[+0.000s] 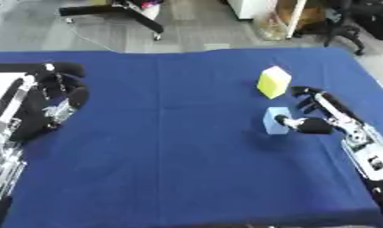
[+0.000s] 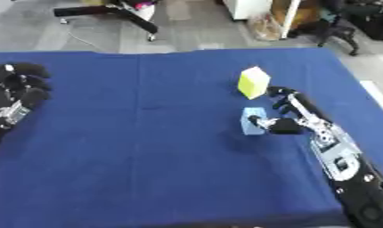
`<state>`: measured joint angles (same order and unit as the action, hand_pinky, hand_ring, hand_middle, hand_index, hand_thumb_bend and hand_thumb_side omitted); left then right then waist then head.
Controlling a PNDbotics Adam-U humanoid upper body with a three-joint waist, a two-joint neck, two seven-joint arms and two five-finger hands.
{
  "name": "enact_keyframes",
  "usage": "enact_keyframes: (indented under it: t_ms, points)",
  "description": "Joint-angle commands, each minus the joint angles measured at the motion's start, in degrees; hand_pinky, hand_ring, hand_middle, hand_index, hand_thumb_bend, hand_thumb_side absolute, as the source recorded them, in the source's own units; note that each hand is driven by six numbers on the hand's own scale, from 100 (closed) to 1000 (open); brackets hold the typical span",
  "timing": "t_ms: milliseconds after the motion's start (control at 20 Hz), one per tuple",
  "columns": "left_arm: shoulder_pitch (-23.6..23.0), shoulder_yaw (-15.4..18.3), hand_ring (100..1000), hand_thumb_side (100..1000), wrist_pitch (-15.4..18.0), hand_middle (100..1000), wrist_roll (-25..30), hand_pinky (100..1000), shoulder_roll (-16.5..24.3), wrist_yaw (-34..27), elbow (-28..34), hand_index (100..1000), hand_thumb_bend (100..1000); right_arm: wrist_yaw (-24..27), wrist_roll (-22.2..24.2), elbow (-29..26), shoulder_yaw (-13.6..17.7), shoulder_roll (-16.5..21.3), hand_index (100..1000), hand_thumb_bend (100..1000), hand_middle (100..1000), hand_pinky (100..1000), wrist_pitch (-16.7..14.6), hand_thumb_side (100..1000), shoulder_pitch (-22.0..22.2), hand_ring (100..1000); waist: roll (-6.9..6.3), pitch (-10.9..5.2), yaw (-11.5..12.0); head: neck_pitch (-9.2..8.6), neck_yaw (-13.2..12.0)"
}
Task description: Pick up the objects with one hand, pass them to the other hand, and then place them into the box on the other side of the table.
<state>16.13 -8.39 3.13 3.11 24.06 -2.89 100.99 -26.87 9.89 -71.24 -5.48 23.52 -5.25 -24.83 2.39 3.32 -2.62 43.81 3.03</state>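
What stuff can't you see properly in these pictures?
- The box for the blocks: not clearly visible; only a white edge shows at the left border of the left eye view, behind the left hand.
- Right hand and light blue block: the thumb reaches the block, but whether it is gripped is too blurred to tell.
- Yellow block: its far faces are hidden.
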Motion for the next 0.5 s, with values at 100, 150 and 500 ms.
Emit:
enact_keyframes:
  t_ms: [100, 150, 500]
  points:
    - [0.64, 0.30, 600, 528, 0.23, 632, 0.13, 582, 0.19, 0.39, 0.39, 745, 563, 0.11, 1.49, 0.65, -0.39, 0.86, 906, 518, 801, 669, -0.74, 413, -1.76, 712, -0.14, -0.37, 0.14, 0.31, 0.09]
    - [0.65, 0.31, 600, 528, 0.25, 632, 0.14, 582, 0.15, 0.40, 0.36, 745, 563, 0.05, 1.81, 0.86, -0.52, 0.88, 905, 518, 799, 670, -0.90, 412, -1.95, 711, -0.13, -0.38, 0.16, 0.31, 0.10]
    - [0.68, 0.39, 599, 529, 0.31, 632, 0.18, 583, 0.00, 0.48, 0.19, 745, 562, -0.98, 4.16, 2.11, -1.31, 1.14, 899, 514, 790, 676, -1.57, 397, -2.83, 708, -0.06, -0.40, 0.40, 0.31, 0.25]
